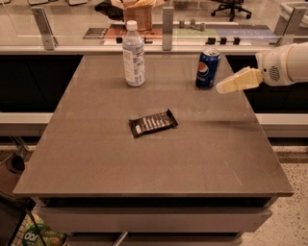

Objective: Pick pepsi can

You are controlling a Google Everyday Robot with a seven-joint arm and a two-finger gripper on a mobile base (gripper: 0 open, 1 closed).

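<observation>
In the single camera view we see a grey-brown desk point(144, 168) with three things on it. The pepsi can point(208, 68) stands upright near the far right part of the desk, a short blue can with a round red, white and blue logo and a silver top. To its left, well apart, stands a taller clear water bottle point(133, 55) with a white cap and a pale label, also upright. Nearer to us, around the middle of the desk, a dark wrapped snack bar point(153, 123) lies flat, turned a little askew. The gripper point(222, 87) comes in from the right edge on a white arm point(284, 62); it is pale yellow, it points left and slightly down, and its tip is just beside the lower right side of the pepsi can (whether it touches the can we cannot tell). We cannot tell how far the gripper is open, and we see nothing held in it. Its faint shadow falls on the desk below. Behind the desk runs a glass screen, with a cardboard box point(139, 10) beyond it.
</observation>
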